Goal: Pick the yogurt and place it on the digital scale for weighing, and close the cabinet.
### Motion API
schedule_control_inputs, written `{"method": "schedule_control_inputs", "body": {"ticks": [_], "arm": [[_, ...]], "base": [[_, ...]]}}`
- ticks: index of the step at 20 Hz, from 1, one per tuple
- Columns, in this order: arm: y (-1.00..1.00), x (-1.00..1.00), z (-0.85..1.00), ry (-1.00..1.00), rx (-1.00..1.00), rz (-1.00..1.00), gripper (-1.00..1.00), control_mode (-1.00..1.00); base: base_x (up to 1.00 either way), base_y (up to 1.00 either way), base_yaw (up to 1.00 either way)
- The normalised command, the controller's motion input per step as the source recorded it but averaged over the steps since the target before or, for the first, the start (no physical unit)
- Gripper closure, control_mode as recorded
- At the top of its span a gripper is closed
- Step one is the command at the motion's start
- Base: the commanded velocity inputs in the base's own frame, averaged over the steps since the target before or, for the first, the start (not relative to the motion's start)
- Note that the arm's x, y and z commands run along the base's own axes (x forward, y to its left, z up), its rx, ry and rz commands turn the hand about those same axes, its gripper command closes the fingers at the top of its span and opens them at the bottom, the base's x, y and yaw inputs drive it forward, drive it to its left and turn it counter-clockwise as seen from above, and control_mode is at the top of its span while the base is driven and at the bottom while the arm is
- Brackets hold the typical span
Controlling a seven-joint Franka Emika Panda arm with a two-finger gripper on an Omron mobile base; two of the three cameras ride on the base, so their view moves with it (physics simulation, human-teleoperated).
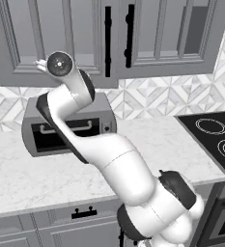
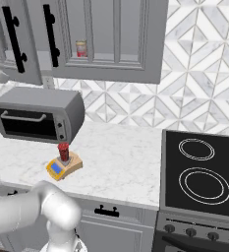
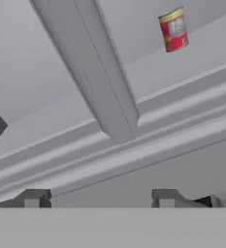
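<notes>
The dark red yogurt (image 2: pixel 63 150) stands upright on the orange-yellow digital scale (image 2: pixel 71 166), on the counter in front of the toaster oven. The arm reaches up to the grey upper cabinet (image 1: pixel 51 38), and my gripper (image 1: pixel 40 63) is at the face of its left door. That door (image 2: pixel 17 44) hangs a little lower and nearer than the right one, so it looks ajar. In the hand view my gripper (image 3: pixel 100 199) is open, its fingertips (image 3: pixel 34 198) apart with nothing between them, close to the cabinet's grey rails (image 3: pixel 109 145).
A red can with a yellowish label (image 3: pixel 173 30) stands inside the cabinet (image 2: pixel 81 48). A grey toaster oven (image 2: pixel 37 118) sits on the marble counter (image 2: pixel 121 162) below the doors. The black stove (image 2: pixel 204 172) lies to the right. Long black handles (image 1: pixel 107 41) run down the doors.
</notes>
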Motion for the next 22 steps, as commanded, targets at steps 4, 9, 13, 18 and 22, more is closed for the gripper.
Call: {"method": "schedule_control_inputs", "body": {"ticks": [4,9,13,18,22], "arm": [[-0.32,0.91,0.16,-0.11,0.28,-0.01,-1.0,-1.0],[-0.02,0.92,0.14,-0.15,0.15,-0.07,-1.0,-1.0],[0.12,0.95,0.16,-0.03,0.03,-0.16,-1.0,-1.0],[-0.4,0.21,0.36,-0.01,0.16,-0.1,-1.0,-1.0],[-0.99,-0.19,0.32,-0.02,0.3,-0.05,-1.0,-1.0]], "base": [[0.0,0.0,0.0],[0.0,0.0,0.0],[0.0,0.0,0.0],[0.0,0.0,0.0],[0.0,0.0,0.0]]}}
